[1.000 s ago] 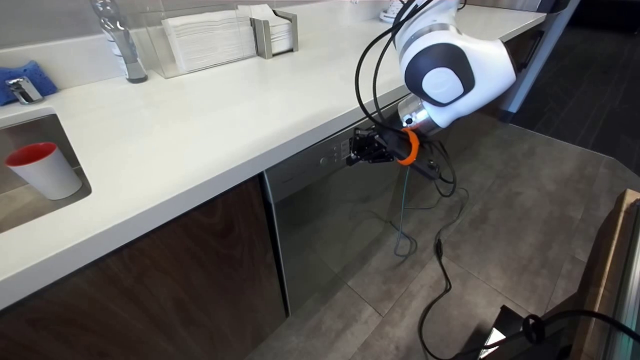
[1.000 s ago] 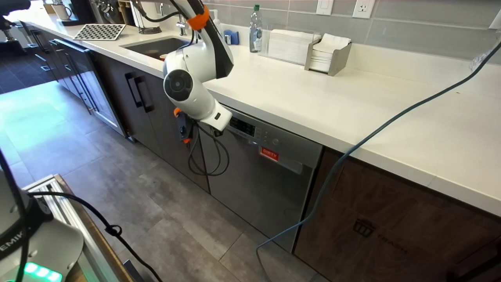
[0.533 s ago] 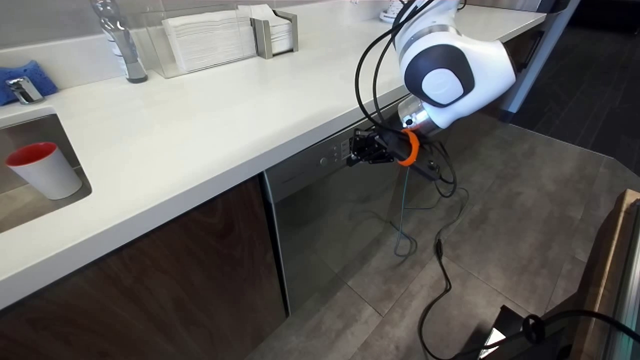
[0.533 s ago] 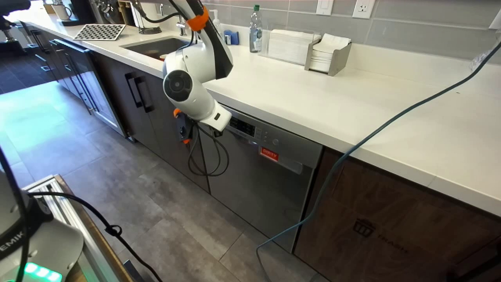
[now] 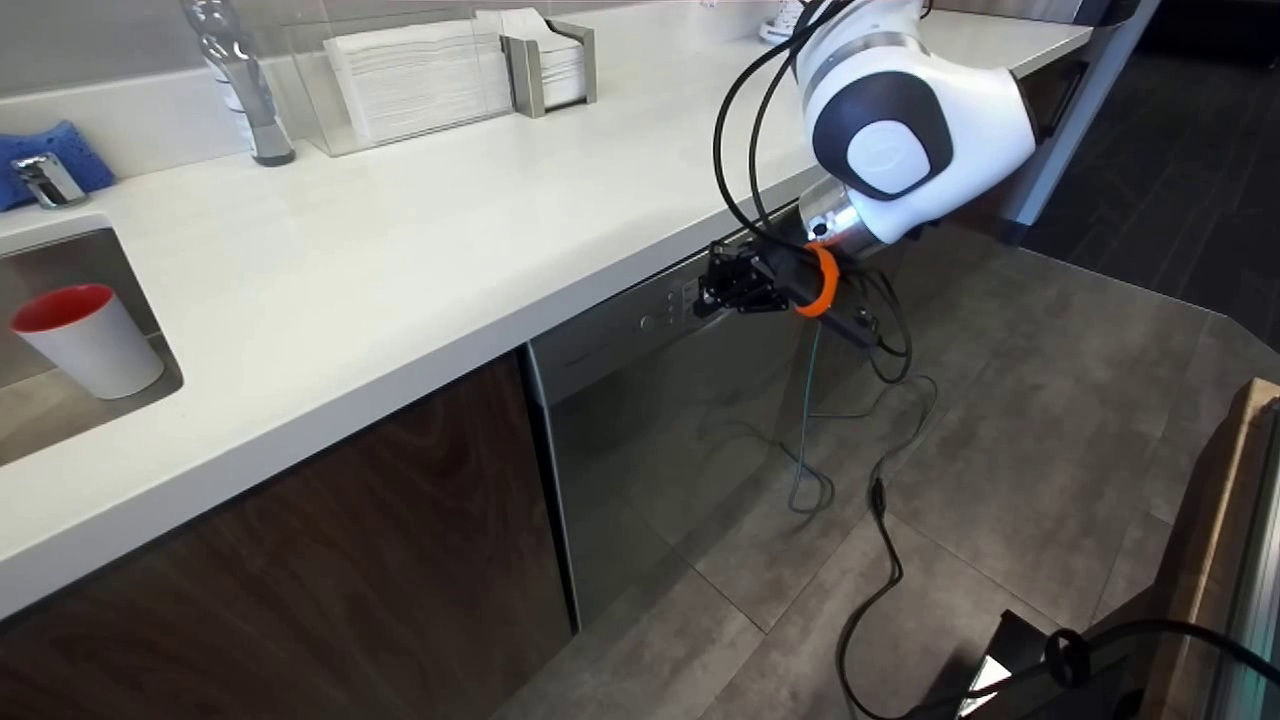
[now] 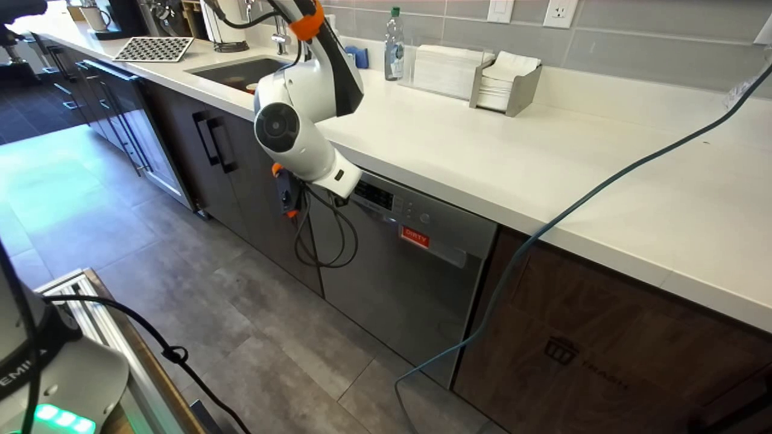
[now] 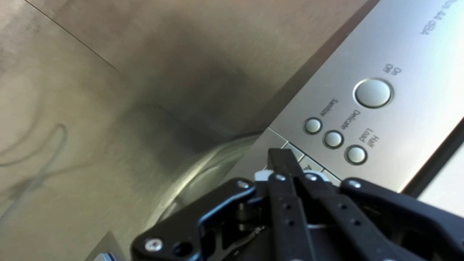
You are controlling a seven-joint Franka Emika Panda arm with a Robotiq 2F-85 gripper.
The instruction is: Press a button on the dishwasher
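Note:
The dishwasher (image 5: 650, 470) has a grey steel front under the counter, also seen in an exterior view (image 6: 398, 295) with a dark display (image 6: 373, 194) and a red DIRTY sign (image 6: 415, 237). In the wrist view its control panel (image 7: 409, 145) shows a large round on/off button (image 7: 373, 93), three small round buttons (image 7: 333, 139) and flat rectangular buttons (image 7: 310, 165). My gripper (image 7: 282, 154) is shut and empty, its tips over the rectangular buttons and partly covering them. I cannot tell whether the tips touch. It also shows at the panel in an exterior view (image 5: 706, 300).
The white countertop (image 5: 400, 250) overhangs just above the panel. Dark wooden cabinets (image 6: 603, 337) flank the dishwasher. Loose cables (image 6: 329, 241) hang from the wrist. A blue cable (image 6: 506, 283) crosses before the dishwasher. Napkin holders (image 6: 506, 84), a bottle (image 6: 394, 48) and the sink (image 6: 235, 72) are farther back.
In the last half second my arm and gripper have risen slightly along the control panel. Before that they were nearly still. The dishwasher has not moved.

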